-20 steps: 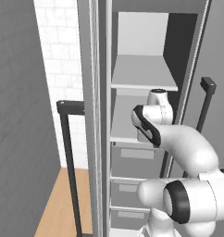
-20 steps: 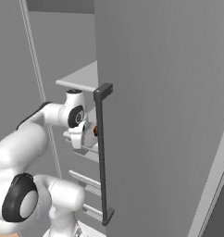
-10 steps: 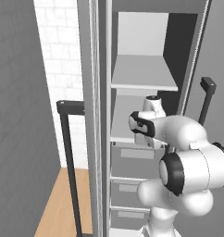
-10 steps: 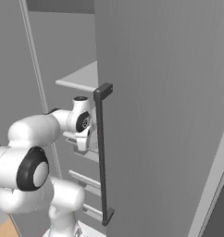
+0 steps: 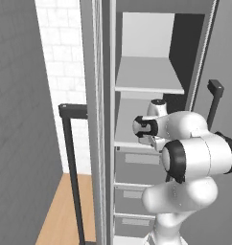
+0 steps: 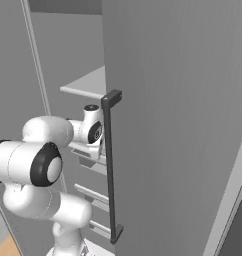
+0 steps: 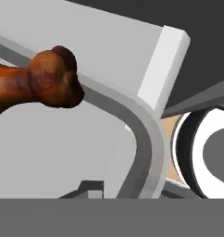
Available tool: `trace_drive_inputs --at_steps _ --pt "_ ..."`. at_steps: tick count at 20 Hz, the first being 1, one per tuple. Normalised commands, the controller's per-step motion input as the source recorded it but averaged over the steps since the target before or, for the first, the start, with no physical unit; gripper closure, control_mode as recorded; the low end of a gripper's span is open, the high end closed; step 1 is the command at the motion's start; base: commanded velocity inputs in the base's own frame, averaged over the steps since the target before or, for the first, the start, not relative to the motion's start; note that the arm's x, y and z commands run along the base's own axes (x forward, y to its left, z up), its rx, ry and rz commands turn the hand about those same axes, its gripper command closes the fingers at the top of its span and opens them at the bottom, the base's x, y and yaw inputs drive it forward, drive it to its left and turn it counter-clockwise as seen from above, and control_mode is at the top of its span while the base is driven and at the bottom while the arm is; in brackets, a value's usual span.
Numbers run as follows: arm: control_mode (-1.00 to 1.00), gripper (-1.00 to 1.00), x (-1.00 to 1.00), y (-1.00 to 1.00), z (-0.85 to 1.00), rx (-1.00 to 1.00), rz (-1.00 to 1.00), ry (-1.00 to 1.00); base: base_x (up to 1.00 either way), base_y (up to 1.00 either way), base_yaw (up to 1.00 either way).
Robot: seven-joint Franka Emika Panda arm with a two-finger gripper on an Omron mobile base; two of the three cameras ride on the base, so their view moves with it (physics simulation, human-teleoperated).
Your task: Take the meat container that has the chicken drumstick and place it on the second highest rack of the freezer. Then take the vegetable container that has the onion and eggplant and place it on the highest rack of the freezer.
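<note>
Freezer (image 5: 151, 72) open, arm (image 5: 194, 153) reaching in at the second rack from the top.
Freezer: tall and grey, its door (image 6: 178, 125) swung wide with a dark bar handle (image 6: 110, 165) down its edge; white racks sit above a stack of drawers (image 5: 137, 165). The arm's wrist is at the front edge of the second highest rack (image 5: 127, 143), just under the highest rack (image 5: 149, 76). In the hand view, the meat container (image 7: 148, 134) has its rounded grey rim curving close past the camera, beside a white rack edge. A brown chicken drumstick (image 7: 44, 83) lies across that rim, knuckle end toward the middle. The gripper's jaws are hidden, so I cannot tell how wide they stand or whether they grip anything.
</note>
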Motion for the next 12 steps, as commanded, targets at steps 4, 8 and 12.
trace_drive_inputs --at_steps 4,8,12 --pt "-1.0 1.0 0.21 -0.01 -0.37 0.0 0.0 -0.15 0.0 0.0 0.0" --pt "-1.0 1.0 0.29 -0.02 -0.23 0.0 0.0 -0.12 0.0 0.0 0.0" --pt "-1.0 1.0 0.35 -0.09 -0.11 0.0 0.0 -0.04 0.0 0.0 0.0"
